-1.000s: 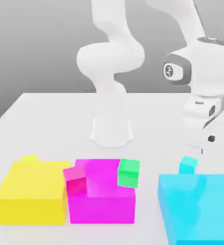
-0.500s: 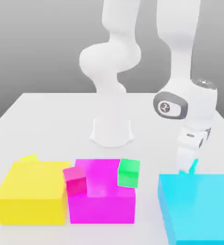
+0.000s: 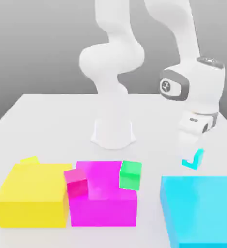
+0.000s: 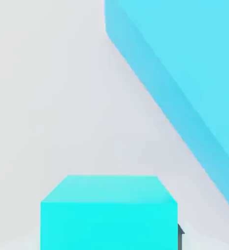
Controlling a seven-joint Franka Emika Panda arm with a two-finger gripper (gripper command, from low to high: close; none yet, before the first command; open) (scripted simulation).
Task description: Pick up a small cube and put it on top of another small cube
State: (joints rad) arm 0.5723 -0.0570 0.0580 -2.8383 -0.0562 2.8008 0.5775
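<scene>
- End effector [image 3: 192, 160] was clamped on the small cyan cube [image 3: 191, 162], held just above the desk [image 3: 47, 116], right side of the exterior view, just behind the large cyan block [image 3: 202, 206].
- Judged step: lift and carry. Best kept level, grip firm, raised clear of the big block first.
- Likely targets: small green cube [image 3: 130, 174] or small pink cube [image 3: 76, 182] on the magenta block [image 3: 103, 206]; centre over one before lowering.

White arm [image 3: 120, 58] and white gripper [image 3: 192, 157], clamped on a small cyan cube [image 3: 192, 161]. Pale grey table [image 3: 47, 121]. Lower frame, left to right: yellow block [image 3: 30, 196], magenta block [image 3: 103, 203], cyan block [image 3: 202, 208]. Small yellow [image 3: 30, 160], pink-red [image 3: 76, 183] and green [image 3: 130, 174] cubes.
</scene>
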